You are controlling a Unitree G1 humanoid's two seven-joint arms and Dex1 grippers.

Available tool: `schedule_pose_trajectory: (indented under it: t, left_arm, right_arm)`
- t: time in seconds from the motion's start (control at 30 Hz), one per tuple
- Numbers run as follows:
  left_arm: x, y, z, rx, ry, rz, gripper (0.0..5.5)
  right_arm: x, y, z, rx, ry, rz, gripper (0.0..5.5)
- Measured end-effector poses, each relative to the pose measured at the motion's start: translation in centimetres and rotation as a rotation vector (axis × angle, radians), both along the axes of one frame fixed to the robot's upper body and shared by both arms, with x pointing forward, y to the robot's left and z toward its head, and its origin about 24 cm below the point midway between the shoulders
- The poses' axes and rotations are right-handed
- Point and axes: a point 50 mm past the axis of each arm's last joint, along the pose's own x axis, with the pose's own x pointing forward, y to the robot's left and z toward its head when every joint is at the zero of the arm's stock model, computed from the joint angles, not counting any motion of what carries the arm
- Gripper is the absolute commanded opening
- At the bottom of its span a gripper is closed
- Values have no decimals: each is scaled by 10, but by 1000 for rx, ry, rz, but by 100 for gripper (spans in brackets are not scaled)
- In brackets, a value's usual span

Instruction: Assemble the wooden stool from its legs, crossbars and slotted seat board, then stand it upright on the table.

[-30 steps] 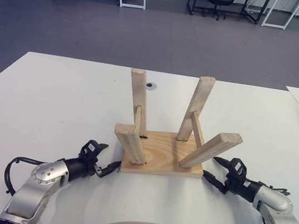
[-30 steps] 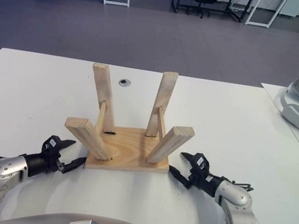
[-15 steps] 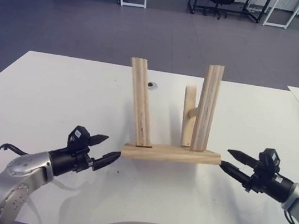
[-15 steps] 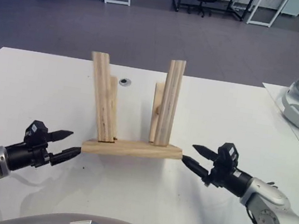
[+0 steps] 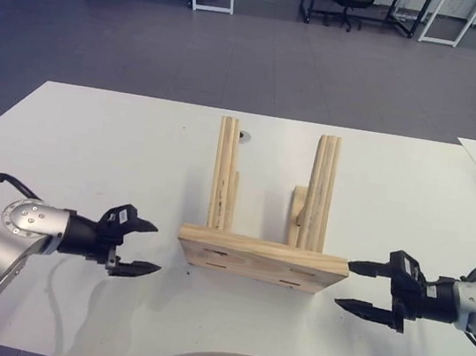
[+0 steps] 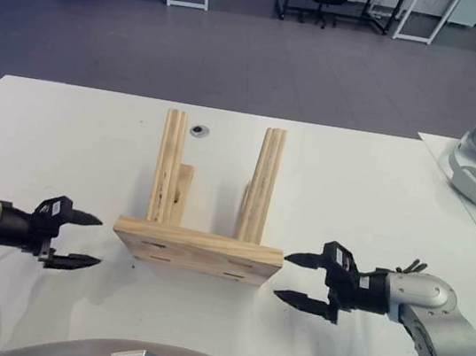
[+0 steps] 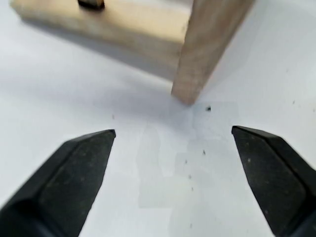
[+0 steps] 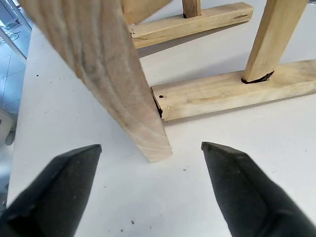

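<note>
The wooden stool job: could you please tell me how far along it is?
Done: the legs and crossbars are fitted into the seat board.
In hand: nothing. The left gripper and right gripper are open on either side, touching nothing.
Left: the stool lies on its side on the table, so it has yet to be stood upright.

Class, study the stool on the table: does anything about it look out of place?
Yes. The stool lies on its side: the seat board stands on edge and the legs run flat along the table instead of pointing down.
</note>
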Motion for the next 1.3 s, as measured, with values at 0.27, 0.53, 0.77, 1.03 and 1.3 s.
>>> schedule_pose_trajectory:
  t: [0.27,0.53,0.77,1.03,1.3]
  left_arm:
    - [16,-42,2,-181,-3,-203,274]
    - [25,-48,1,-161,-161,-274,146]
    - [16,-35,79,-602,153,-202,132]
    - [82,-39,135,-719,880,-65,131]
    - [95,-62,138,-634,1253,-52,191]
  right_arm:
    - [13,21,-8,52,-21,58,182]
    - [23,22,-2,57,-71,87,155]
    - [25,10,100,456,121,73,138]
    - [49,10,140,540,857,72,134]
    - [15,6,122,678,1250,125,205]
